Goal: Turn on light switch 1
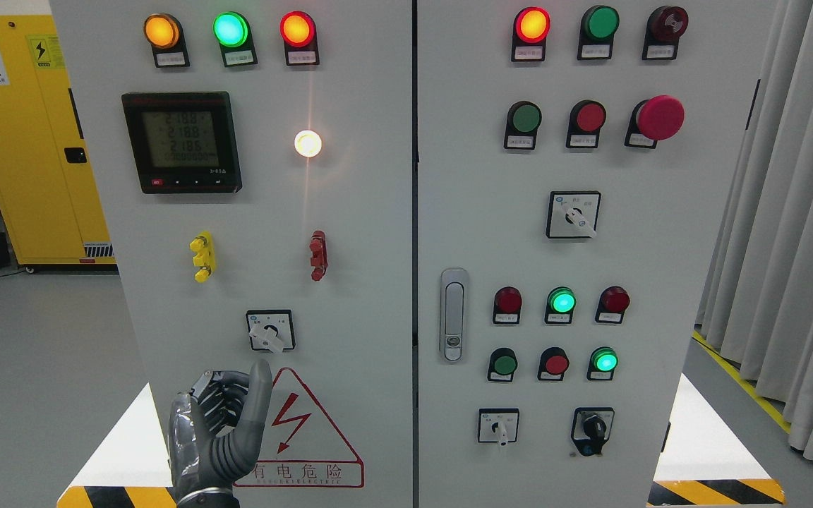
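Note:
A small rotary selector switch (270, 331) sits on the left cabinet door, its white knob pointing down and to the right. Above it a round white lamp (308, 143) glows brightly. My left hand (226, 406) is raised in front of the door just below the switch, over the red electric-hazard triangle (300, 430). Its fingers are curled toward the palm and hold nothing, while the thumb (258, 395) sticks up, its tip a short way under the switch plate. The right arm does not show.
The left door also carries a digital meter (181, 141), three lit indicator lamps (230, 29), and a yellow (202, 256) and a red terminal (318, 255). The right door holds pushbuttons, selectors and a door handle (454, 314). A yellow cabinet (22, 141) stands behind at left.

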You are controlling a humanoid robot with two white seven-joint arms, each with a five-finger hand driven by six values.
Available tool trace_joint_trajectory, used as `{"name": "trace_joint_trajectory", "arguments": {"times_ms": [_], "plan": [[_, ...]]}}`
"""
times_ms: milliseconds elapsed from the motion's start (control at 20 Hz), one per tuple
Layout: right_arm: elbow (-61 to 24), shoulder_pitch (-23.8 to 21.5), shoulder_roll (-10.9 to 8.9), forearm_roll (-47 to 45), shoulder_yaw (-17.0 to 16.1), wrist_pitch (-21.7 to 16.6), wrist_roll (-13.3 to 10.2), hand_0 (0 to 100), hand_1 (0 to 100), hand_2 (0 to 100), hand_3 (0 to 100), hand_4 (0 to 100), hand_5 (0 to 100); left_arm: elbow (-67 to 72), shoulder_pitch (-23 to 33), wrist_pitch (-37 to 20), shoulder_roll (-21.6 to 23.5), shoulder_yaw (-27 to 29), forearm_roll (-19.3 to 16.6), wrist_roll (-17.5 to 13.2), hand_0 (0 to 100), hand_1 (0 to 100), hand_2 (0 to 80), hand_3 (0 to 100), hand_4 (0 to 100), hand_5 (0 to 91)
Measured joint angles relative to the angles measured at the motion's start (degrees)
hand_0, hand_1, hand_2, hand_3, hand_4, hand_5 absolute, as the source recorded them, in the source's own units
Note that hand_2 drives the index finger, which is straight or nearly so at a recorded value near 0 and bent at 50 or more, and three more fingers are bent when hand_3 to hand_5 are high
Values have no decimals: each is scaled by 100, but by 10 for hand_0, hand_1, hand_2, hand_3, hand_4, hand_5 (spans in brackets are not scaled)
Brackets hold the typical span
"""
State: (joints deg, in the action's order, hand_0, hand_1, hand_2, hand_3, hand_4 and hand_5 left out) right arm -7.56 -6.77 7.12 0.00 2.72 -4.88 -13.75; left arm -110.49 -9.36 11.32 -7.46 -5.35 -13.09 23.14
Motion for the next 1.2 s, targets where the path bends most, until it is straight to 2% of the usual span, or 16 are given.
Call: {"name": "trace_joint_trajectory", "arguments": {"times_ms": [200,251,301,401,451,501,601,752,802,952,1002,1053,1103,1203], "plan": [[0,0,0,0,0,0,0,0,500,40,0,0,0,-4,863,-847,94,101,54,-75,136,418,627,882,932,859],[0,0,0,0,0,0,0,0,500,40,0,0,0,12,1106,-1036,126,135,131,-178,135,415,617,875,928,856],[0,0,0,0,0,0,0,0,500,40,0,0,0,37,1347,-1198,173,171,247,-237,133,411,599,851,904,799],[0,0,0,0,0,0,0,0,500,40,0,0,0,147,1789,-1528,265,269,550,-315,130,405,585,832,891,763],[0,0,0,0,0,0,0,0,500,40,0,0,0,240,1986,-1673,307,316,703,-348,124,399,562,782,842,700],[0,0,0,0,0,0,0,0,500,40,0,0,0,355,2155,-1822,345,363,874,-404,124,399,560,780,840,694],[0,0,0,0,0,0,0,0,500,40,0,0,0,693,2450,-2165,412,453,1156,-595,122,399,444,627,744,534],[0,0,0,0,0,0,0,0,500,40,0,0,0,1367,2747,-2794,489,552,1445,-1013,124,386,335,510,627,397],[1,0,0,0,0,0,0,0,500,40,0,0,0,1668,2825,-2952,513,582,1512,-1137,124,385,316,498,611,379],[0,0,0,0,0,0,0,0,500,40,0,0,0,2665,2982,-3340,566,645,1661,-1572,126,382,239,408,504,210],[1,0,0,0,0,0,0,0,500,40,0,0,0,3090,3020,-3423,584,665,1695,-1760,127,373,197,347,427,100],[0,0,0,0,0,0,0,0,500,40,0,0,0,3475,3041,-3478,598,682,1728,-2011,128,369,127,263,362,35],[1,0,0,0,0,0,0,0,500,40,0,0,0,3821,3053,-3520,608,695,1751,-2237,128,368,104,232,335,16],[1,0,0,0,0,0,0,0,500,40,0,0,0,4639,3068,-3543,632,724,1782,-2688,133,363,8,133,248,0]]}}
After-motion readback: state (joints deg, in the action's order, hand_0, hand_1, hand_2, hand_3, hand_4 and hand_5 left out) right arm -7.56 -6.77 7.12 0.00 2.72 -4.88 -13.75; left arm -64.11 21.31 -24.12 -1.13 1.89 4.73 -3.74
